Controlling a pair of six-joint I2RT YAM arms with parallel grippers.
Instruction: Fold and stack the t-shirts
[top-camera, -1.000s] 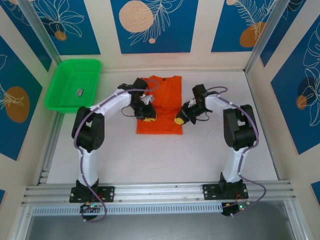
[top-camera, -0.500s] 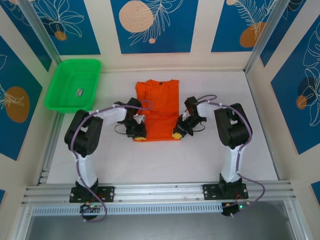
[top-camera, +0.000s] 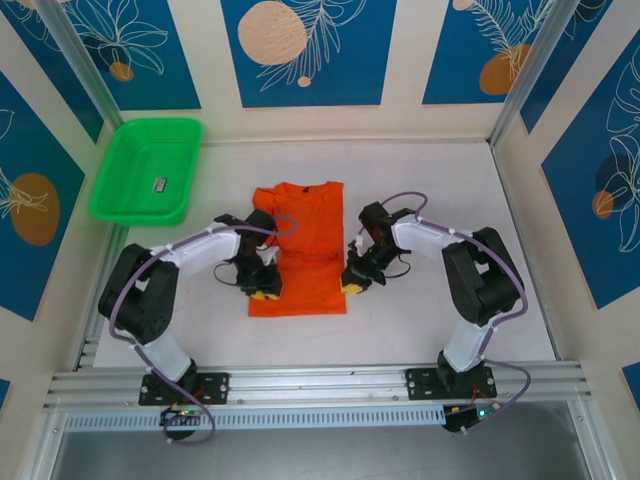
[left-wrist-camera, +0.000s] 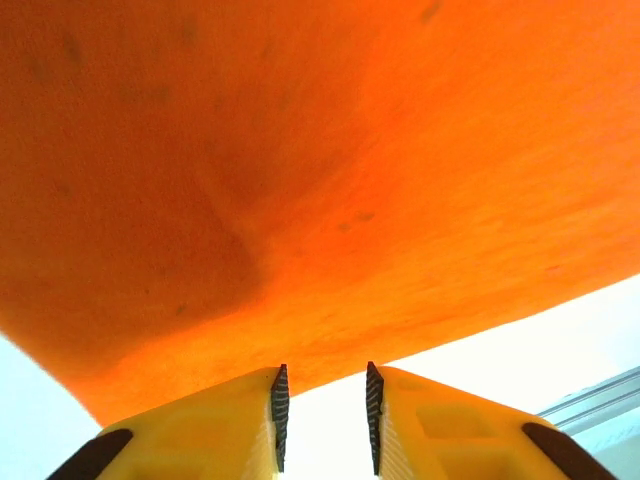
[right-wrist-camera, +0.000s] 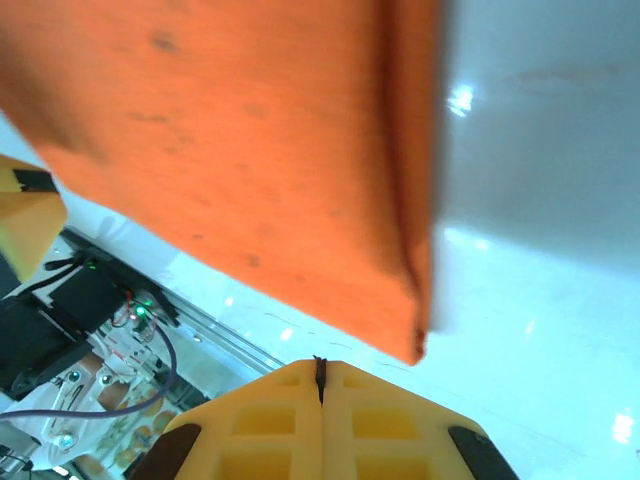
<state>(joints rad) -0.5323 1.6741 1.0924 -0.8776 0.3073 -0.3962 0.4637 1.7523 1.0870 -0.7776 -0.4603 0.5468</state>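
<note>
T-shirt (top-camera: 298, 250): bright orange, folded narrow.

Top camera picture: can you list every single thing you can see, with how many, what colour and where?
t-shirt: one, bright orange, flat on the middle of the table between the two grippers.
tray: one, green plastic, far left corner of the table.
small object: one, greyish, inside the tray; too small to tell what it is.
table: one, white, under everything.
wall panels: several, blue with leaf drawings and orange circles, around the table.
left arm and right arm: two, white with black joints, bolted at the near edge.
left gripper: one, yellow fingers, open, at the shirt's left edge.
right gripper: one, yellow fingers, shut, at the shirt's right edge.
</note>
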